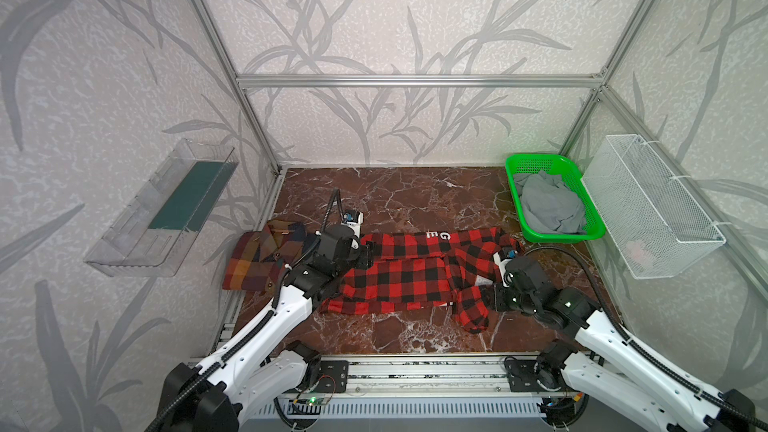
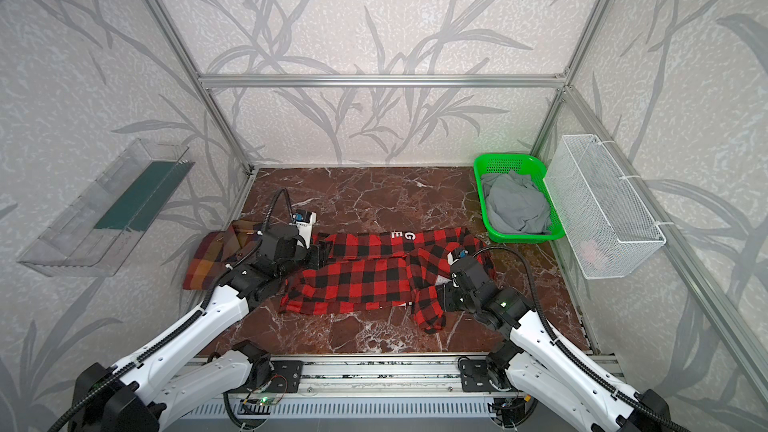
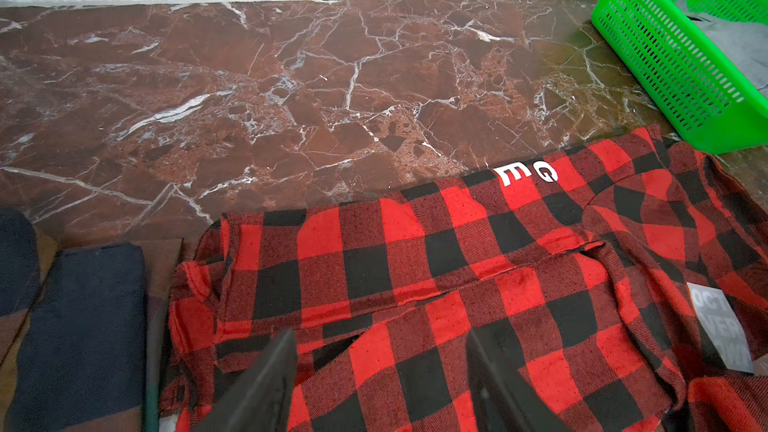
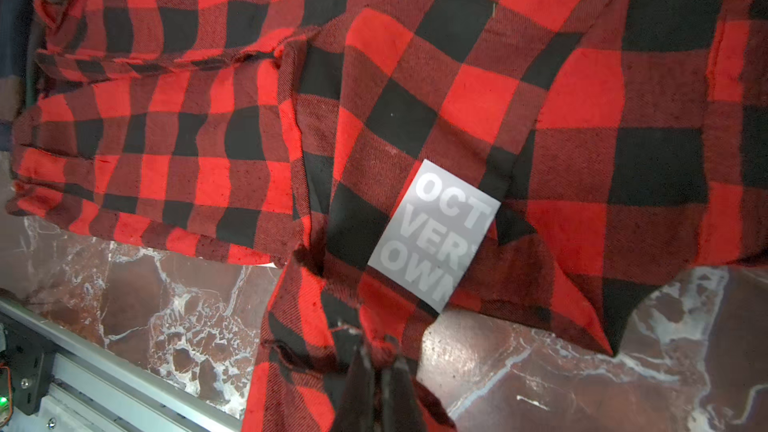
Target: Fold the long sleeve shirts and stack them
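A red-and-black check long sleeve shirt (image 1: 399,280) (image 2: 357,280) lies spread across the middle of the marble table, with white letters near its far edge. A brown, orange and maroon plaid shirt (image 1: 257,259) (image 2: 212,259) lies folded to its left. My left gripper (image 3: 380,338) (image 1: 368,253) hovers open over the red shirt's (image 3: 457,284) left end, with nothing between its fingers. My right gripper (image 4: 376,353) (image 1: 488,299) is shut on a bunched bit of the red shirt (image 4: 415,97) at its right front, by the sleeve (image 1: 471,313) that trails toward the front edge.
A green basket (image 1: 557,236) (image 3: 673,60) holding grey cloth (image 1: 550,203) stands at the back right, close to the red shirt. A white wire basket (image 1: 656,209) hangs on the right wall and a clear tray (image 1: 158,209) on the left wall. A metal rail (image 1: 415,371) runs along the front.
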Robot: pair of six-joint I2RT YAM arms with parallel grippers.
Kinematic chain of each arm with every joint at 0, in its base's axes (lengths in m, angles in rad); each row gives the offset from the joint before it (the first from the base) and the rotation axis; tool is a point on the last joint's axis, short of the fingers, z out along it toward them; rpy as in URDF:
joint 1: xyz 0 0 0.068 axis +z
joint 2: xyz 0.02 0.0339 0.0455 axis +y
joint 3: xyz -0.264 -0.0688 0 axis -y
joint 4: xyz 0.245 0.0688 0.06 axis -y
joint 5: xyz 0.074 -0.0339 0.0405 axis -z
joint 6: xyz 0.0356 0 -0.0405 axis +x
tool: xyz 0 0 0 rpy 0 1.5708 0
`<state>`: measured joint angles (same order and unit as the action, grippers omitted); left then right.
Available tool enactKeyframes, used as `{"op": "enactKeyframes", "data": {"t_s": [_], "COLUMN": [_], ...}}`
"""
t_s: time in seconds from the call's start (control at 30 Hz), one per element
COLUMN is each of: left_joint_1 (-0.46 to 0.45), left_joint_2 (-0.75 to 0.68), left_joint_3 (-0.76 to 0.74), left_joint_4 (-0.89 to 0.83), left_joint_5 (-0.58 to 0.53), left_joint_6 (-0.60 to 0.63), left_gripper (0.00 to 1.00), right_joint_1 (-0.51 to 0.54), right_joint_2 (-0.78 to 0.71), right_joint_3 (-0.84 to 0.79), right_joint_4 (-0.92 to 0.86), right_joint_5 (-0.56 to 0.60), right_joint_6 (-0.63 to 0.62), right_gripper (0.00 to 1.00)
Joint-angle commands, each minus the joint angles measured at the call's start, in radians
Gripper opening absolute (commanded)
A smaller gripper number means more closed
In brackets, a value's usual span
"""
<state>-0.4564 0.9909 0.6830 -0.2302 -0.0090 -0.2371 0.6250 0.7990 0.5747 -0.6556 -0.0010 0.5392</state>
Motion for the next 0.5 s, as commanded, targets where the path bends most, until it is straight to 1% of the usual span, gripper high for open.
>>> {"op": "enactKeyframes", "data": {"t_s": [0.0,0.13,0.2,0.3,0.37,0.47], "left_joint_1": [-0.003,-0.005,-0.006,-0.006,-0.007,-0.006], "left_joint_2": [-0.007,-0.008,-0.01,-0.021,-0.028,-0.044], "left_joint_3": [-0.013,-0.014,-0.016,-0.022,-0.016,0.003], "left_joint_4": [0.017,0.029,0.043,0.072,0.081,0.097], "left_joint_5": [0.017,0.036,0.05,0.068,0.075,0.085], "left_joint_6": [0.024,0.025,0.025,0.032,0.047,0.057], "left_gripper": [0.65,0.65,0.65,0.65,0.66,0.66], "right_joint_1": [0.016,0.018,0.018,0.019,0.017,0.018], "right_joint_2": [-0.036,-0.169,-0.183,-0.133,-0.071,0.022], "right_joint_3": [0.029,0.008,0.031,0.097,0.164,0.263], "right_joint_4": [-0.035,0.094,0.151,0.238,0.273,0.287], "right_joint_5": [0.015,0.006,-0.025,-0.101,-0.153,-0.182], "right_joint_6": [-0.045,-0.09,-0.129,-0.2,-0.258,-0.351], "right_gripper": [0.0,0.0,0.0,0.0,0.0,0.0]}}
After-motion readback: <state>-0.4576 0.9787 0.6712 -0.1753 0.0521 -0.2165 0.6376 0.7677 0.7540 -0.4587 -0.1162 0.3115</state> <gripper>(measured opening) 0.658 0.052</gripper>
